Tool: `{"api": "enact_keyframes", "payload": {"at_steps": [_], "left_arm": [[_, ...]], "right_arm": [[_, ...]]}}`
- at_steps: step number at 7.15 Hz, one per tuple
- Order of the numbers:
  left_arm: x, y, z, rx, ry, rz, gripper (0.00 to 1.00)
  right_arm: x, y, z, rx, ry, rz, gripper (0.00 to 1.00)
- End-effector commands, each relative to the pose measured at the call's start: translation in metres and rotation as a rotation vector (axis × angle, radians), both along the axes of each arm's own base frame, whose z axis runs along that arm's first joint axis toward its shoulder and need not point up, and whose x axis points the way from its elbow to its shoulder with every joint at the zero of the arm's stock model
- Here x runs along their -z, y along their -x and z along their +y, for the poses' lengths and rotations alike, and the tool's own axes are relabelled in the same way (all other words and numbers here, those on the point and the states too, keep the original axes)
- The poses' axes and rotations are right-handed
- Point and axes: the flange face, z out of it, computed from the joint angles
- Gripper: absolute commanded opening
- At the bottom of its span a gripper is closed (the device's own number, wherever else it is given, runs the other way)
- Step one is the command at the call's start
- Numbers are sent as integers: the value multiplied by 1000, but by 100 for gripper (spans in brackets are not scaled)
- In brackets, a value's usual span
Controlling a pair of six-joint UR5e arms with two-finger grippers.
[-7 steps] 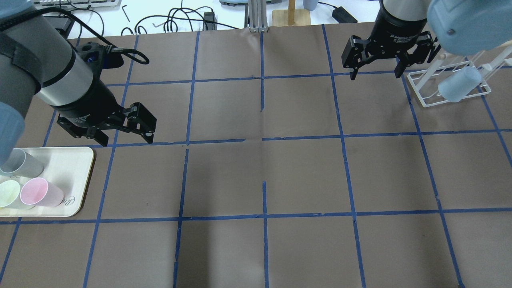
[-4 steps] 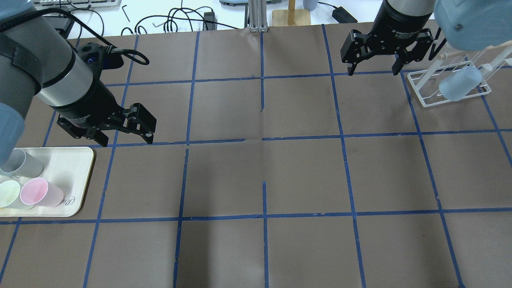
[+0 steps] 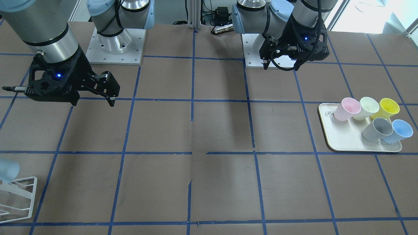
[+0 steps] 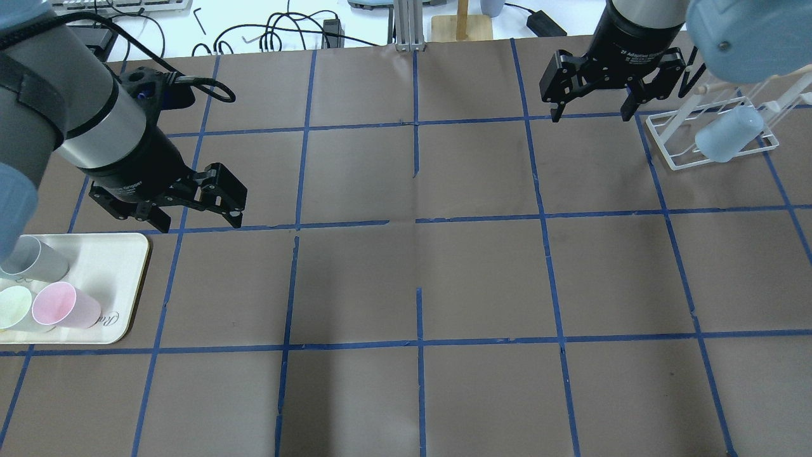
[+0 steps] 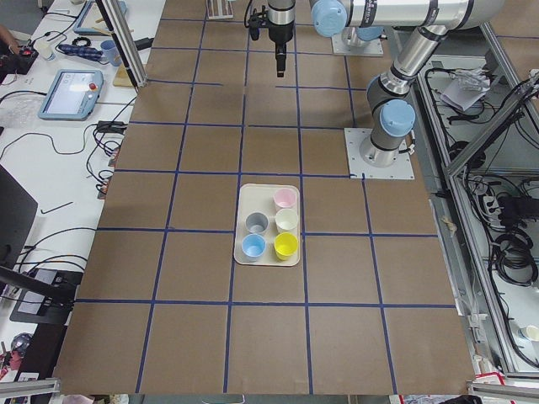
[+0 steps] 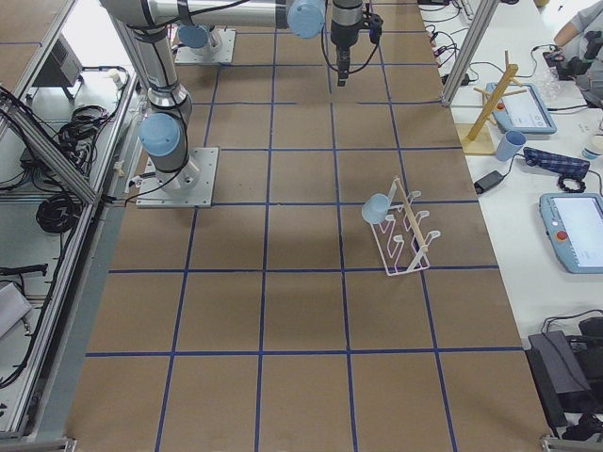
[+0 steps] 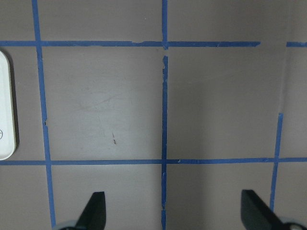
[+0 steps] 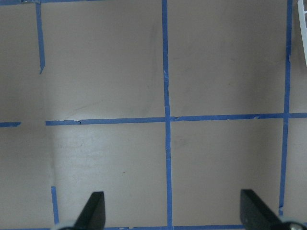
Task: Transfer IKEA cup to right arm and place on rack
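Left gripper (image 4: 200, 222) hangs above the brown, blue-taped table (image 4: 482, 279) with its jaws spread wide and nothing between them. Its wrist view shows bare table and the edge of a tray past the two fingertips (image 7: 95, 213). Close beside it, toward the robot's left, a cream tray (image 3: 343, 143) lies flat and carries five cups standing mouth up. A pink cup (image 3: 347, 109), a pale green cup (image 3: 367, 107) and a yellow cup (image 3: 387, 107) form one row. A grey cup (image 3: 377, 129) and a second light blue cup (image 3: 398, 130) stand side by side in the other.

Farther across the table, on the robot's right, the right gripper (image 4: 590, 116) is likewise fully open and empty. It sits just beside the white wire rack (image 4: 671, 166) in the overhead view, and the front view shows it clear of the rack.

The IKEA cup (image 4: 726, 136) rests on the rack, tilted on the angled bars and free of both grippers. Beyond the table's far edge, black cables (image 4: 285, 28) and a wooden stand (image 4: 462, 22) sit on a white bench.
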Motion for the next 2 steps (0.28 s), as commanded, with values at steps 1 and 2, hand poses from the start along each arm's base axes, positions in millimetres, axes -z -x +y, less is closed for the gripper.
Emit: {"api": "enact_keyframes", "payload": {"at_steps": [1, 2], "left_arm": [[0, 0, 0, 1, 1, 1, 100], [0, 0, 0, -1, 1, 1, 100]], "right_arm": [[1, 1, 0, 1, -1, 1, 100], [2, 1, 0, 0, -1, 0, 100]]}}
